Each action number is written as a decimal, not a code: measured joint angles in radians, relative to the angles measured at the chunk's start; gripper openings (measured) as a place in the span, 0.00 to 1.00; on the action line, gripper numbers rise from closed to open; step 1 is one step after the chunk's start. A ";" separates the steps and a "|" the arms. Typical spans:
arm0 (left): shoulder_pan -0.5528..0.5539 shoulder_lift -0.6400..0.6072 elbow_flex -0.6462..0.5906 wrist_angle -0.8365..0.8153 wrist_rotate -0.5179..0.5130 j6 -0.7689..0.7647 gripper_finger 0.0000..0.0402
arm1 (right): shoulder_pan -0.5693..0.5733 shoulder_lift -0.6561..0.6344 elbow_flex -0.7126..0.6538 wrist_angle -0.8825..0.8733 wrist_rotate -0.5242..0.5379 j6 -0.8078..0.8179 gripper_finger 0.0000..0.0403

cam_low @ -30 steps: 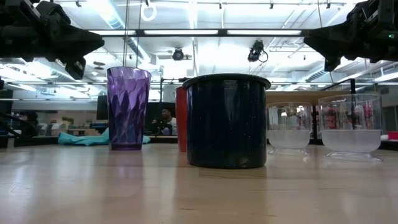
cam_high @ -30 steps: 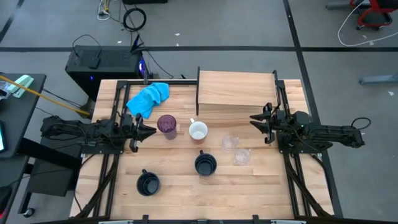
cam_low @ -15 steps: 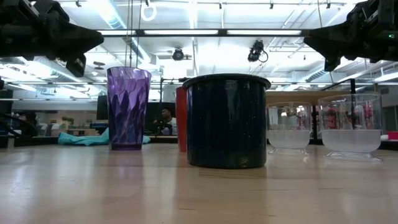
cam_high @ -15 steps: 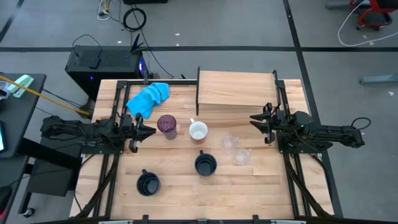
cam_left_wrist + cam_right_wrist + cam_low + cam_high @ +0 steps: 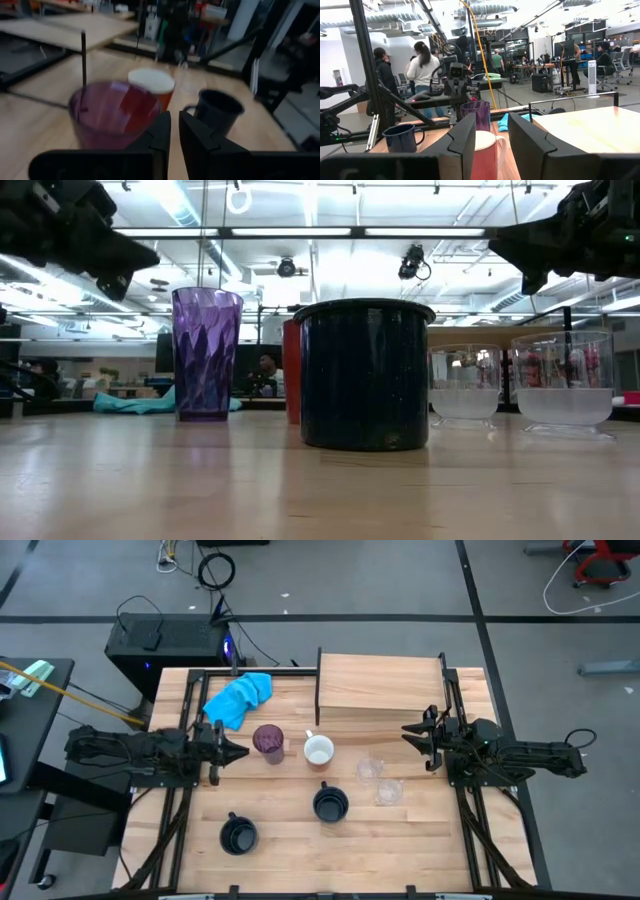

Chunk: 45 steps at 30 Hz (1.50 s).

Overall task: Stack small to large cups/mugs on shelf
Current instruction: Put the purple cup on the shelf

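— Where are the cups?

— Spread over the middle of the worktop [image 5: 420, 835]. Purple tumbler [image 5: 268, 742] upright toward the left side, just in front of the blue cloth [image 5: 238, 697] lying near the back-left corner. Orange mug [image 5: 319, 751] with a white inside just to the tumbler's right, handle turned toward the back edge. Two small clear cups [image 5: 370, 769] [image 5: 389, 790] further right, close together, one a little nearer the front edge than the other. One black mug [image 5: 331, 804] in front of the orange mug, near the centre; the second black mug [image 5: 238, 835] toward the front-left corner, well apart from the rest.

— And the shelf?

— Shelf [image 5: 380, 688] at the back edge, right of centre, bare on top, with thin dark uprights at its left and right ends. None of the cups on it.

— Left gripper?

— Left gripper [image 5: 238, 750] above the left side of the worktop, pointing at the purple tumbler and just short of it, not touching. Fingers [image 5: 161, 135] nearly together in the left wrist view, only a thin slit between them, nothing held.

— Right gripper?

— Right gripper [image 5: 408, 734] above the right side, beside the front-right corner of the shelf, pointing toward the orange mug. Fingers [image 5: 462, 137] spread apart in the right wrist view, nothing between them but the mug farther off. In the low view, raised well off the surface.
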 joint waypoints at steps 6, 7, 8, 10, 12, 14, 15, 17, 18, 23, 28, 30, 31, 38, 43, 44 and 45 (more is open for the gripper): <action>0.000 0.000 0.003 -0.147 -0.002 0.050 0.10 | 0.000 0.000 0.000 0.000 0.000 0.000 0.30; 0.000 0.000 0.003 -0.161 -0.005 0.067 0.10 | 0.000 0.000 0.000 0.000 0.000 0.000 0.30; 0.000 0.000 0.003 -0.168 -0.012 0.072 0.10 | 0.000 0.000 0.000 0.000 0.000 0.000 0.30; 0.000 0.000 0.003 -0.158 -0.034 0.072 0.10 | 0.000 0.000 0.000 0.000 0.000 0.000 0.30; 0.000 0.000 0.003 -0.137 -0.066 0.073 0.10 | 0.000 0.000 0.000 0.000 0.000 0.000 0.30; 0.000 0.000 0.003 -0.118 -0.104 0.092 0.10 | 0.000 0.000 0.000 0.000 0.000 0.000 0.30; 0.000 0.000 0.003 -0.106 -0.121 0.105 0.10 | 0.000 0.000 0.000 0.000 0.000 0.000 0.30; 0.000 0.000 0.004 -0.085 -0.147 0.130 0.09 | 0.000 0.000 0.000 0.000 0.000 0.000 0.30; 0.000 0.000 0.004 -0.080 -0.156 0.136 0.09 | 0.000 0.000 0.000 0.000 0.000 0.000 0.30; 0.000 0.000 0.004 -0.053 -0.187 0.162 0.07 | 0.000 0.000 0.000 0.000 0.000 0.000 0.30; 0.000 0.000 0.005 -0.039 -0.199 0.162 0.07 | 0.000 0.000 0.000 0.000 0.000 0.000 0.30; 0.000 0.000 0.005 -0.038 -0.199 0.154 0.07 | 0.000 0.000 0.000 0.000 0.000 0.000 0.30; 0.000 0.000 0.005 -0.038 -0.199 0.152 0.07 | 0.000 0.000 0.000 0.000 0.000 0.000 0.30; 0.000 0.000 0.114 -0.137 -0.199 0.146 0.04 | 0.000 0.000 0.000 0.000 0.000 0.000 0.30; 0.000 0.000 0.160 -0.199 -0.220 0.054 0.04 | 0.000 0.000 0.000 0.000 0.000 0.000 0.30; 0.000 0.001 0.164 -0.182 -0.236 0.045 0.04 | 0.000 0.000 0.000 0.000 0.000 0.000 0.30; 0.000 0.004 0.165 -0.155 -0.255 0.040 0.04 | 0.000 0.000 0.000 0.000 0.000 0.000 0.30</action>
